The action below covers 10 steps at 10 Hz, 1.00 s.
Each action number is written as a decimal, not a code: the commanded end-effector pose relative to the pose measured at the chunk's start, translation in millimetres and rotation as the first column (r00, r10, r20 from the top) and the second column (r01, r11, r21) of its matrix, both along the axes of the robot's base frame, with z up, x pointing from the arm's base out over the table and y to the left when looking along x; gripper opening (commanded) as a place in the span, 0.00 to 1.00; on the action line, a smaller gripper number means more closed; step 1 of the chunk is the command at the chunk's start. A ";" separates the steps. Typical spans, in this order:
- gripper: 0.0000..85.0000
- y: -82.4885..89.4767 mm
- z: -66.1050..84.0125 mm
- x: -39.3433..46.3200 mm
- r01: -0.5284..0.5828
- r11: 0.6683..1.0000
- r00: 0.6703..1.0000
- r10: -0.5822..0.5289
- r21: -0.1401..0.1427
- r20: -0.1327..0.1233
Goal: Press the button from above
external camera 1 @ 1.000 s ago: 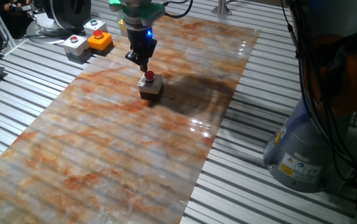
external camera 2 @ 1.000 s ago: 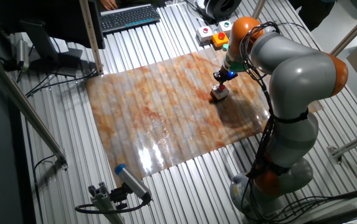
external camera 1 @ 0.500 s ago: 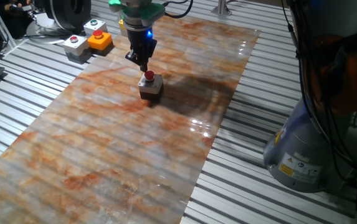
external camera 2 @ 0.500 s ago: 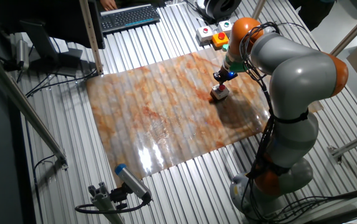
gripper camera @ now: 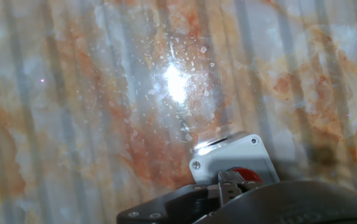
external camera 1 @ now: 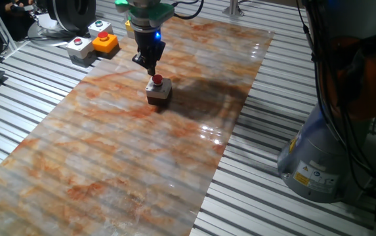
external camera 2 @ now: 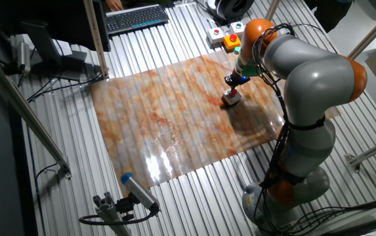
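The gripper (external camera 1: 151, 69) hangs directly above the button (external camera 1: 157, 80), grip state unclear; no writing is legible.

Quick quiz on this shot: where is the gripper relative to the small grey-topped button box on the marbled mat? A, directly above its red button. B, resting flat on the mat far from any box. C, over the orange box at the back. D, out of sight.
A: in one fixed view the gripper hangs right over the button, and the hand view shows the button just beneath the fingertips.
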<state>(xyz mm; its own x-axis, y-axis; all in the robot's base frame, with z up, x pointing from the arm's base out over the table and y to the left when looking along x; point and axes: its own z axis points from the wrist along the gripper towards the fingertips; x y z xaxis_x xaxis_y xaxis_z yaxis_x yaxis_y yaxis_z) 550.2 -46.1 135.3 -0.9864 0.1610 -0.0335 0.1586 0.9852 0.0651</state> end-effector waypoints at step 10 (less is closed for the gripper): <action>0.00 0.2 0.0 0.0 0.006 1.000 0.995 -0.008 -0.024 -0.104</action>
